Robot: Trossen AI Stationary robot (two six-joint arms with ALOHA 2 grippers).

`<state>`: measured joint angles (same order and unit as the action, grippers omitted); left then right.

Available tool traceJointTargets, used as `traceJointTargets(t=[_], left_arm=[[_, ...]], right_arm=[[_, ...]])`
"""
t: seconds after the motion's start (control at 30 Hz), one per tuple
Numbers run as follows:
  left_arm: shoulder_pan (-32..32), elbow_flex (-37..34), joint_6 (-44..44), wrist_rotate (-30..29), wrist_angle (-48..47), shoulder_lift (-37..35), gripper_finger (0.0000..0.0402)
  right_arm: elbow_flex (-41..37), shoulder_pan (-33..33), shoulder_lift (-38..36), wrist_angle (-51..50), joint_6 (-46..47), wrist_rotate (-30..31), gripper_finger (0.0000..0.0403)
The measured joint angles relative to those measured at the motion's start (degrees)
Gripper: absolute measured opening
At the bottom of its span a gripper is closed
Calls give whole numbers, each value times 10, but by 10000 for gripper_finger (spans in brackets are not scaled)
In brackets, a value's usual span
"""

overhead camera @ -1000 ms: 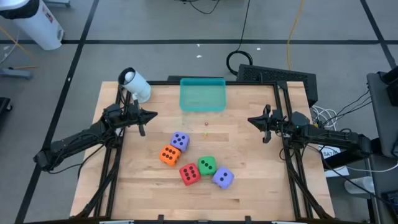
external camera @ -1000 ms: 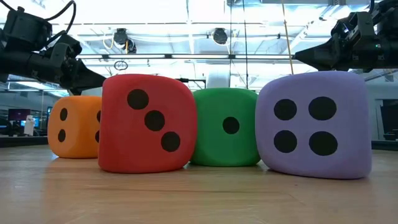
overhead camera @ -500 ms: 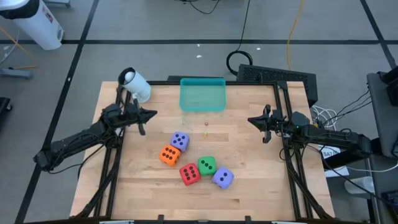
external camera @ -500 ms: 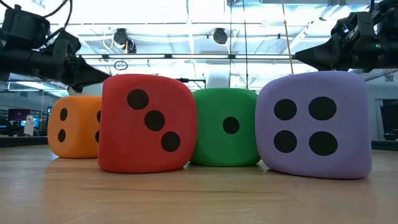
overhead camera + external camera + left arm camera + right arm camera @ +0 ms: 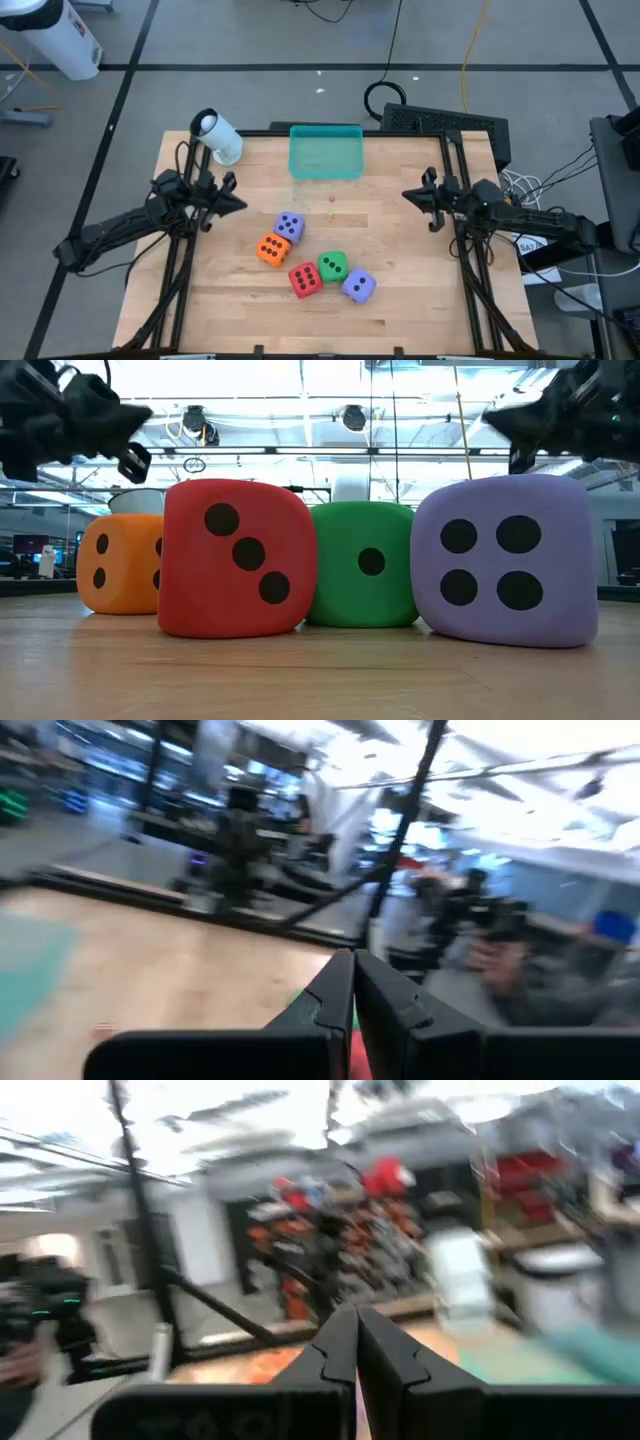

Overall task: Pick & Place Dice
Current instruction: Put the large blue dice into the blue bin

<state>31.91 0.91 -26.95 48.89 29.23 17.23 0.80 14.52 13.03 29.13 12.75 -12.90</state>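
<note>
Five dice lie in a cluster on the wooden table: a purple one (image 5: 289, 226), an orange one (image 5: 271, 249), a red one (image 5: 305, 280), a green one (image 5: 333, 266) and a second purple one (image 5: 358, 286). Each rests flat on one face. In the low view the orange (image 5: 120, 563), red (image 5: 235, 558), green (image 5: 362, 564) and purple (image 5: 505, 560) dice fill the foreground. My left gripper (image 5: 241, 205) hovers shut at the table's left, above and apart from the dice. At the right side my right gripper (image 5: 406, 196) hovers shut. Both hold nothing.
A shallow teal tray (image 5: 325, 152) sits at the far edge, in the middle. A white cylinder (image 5: 217, 136) lies at the far left corner. A tiny red bit (image 5: 331, 199) lies between tray and dice. Bare wood spreads around the cluster.
My left gripper has rolled and tipped upward, its tip swinging toward the table's near edge and rising. My right gripper has tipped upward a little. Both stay shut. The dice have not moved.
</note>
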Motion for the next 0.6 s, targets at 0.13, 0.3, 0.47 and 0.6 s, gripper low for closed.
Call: traceJointTargets(t=[0.13,0.3,0.47,0.6], left_arm=[[-50,1,14,-33,-4,0,21],[-87,25,47,-115,-61,0,21],[-109,98,133,-265,-232,2,21],[-130,139,200,-400,-308,31,21]], right_arm=[[0,0,4,71,-1,-47,0],[0,-1,25,75,3,-11,0],[0,-1,68,61,-15,54,0],[0,0,103,59,-18,81,0]])
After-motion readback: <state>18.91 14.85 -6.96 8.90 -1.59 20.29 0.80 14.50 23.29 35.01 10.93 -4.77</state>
